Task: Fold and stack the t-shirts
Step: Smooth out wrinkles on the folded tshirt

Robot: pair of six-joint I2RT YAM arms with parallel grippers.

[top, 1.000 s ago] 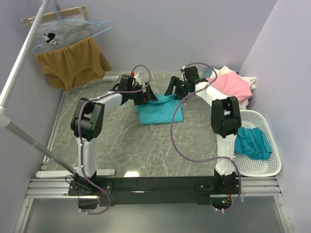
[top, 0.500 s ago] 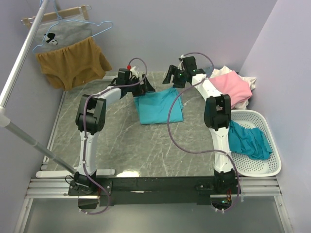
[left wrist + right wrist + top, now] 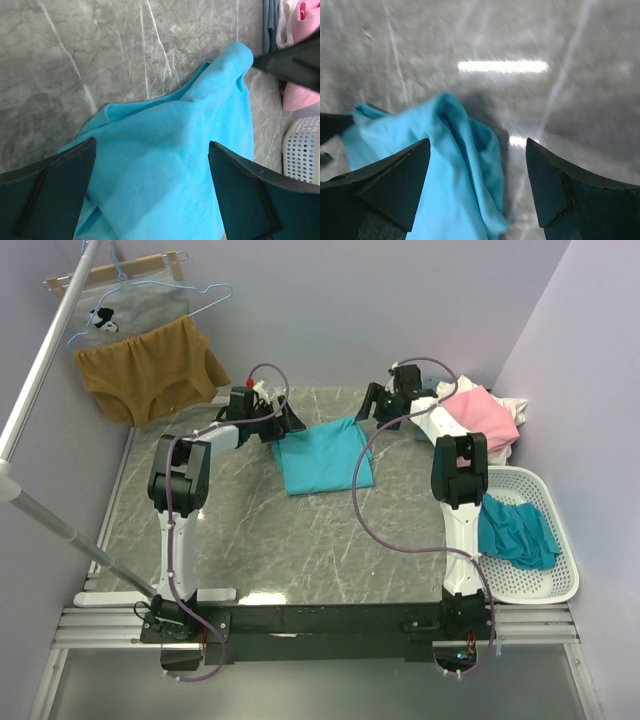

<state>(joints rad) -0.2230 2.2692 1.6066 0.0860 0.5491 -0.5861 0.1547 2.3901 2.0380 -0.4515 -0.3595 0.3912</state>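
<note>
Nearest, on the right: a crumpled teal t-shirt heaped in the white basket, not yet folded. Farther out, mid-table: a turquoise t-shirt, folded to a rough rectangle, flat on the marble table. At its far edge, flanking the two far corners: left gripper and right gripper, both spread wide and empty, cloth just nearward of each. Judged about equally close; no clear favourite for the next pinch. Beyond, far right: a pink t-shirt topping a small pile.
</note>
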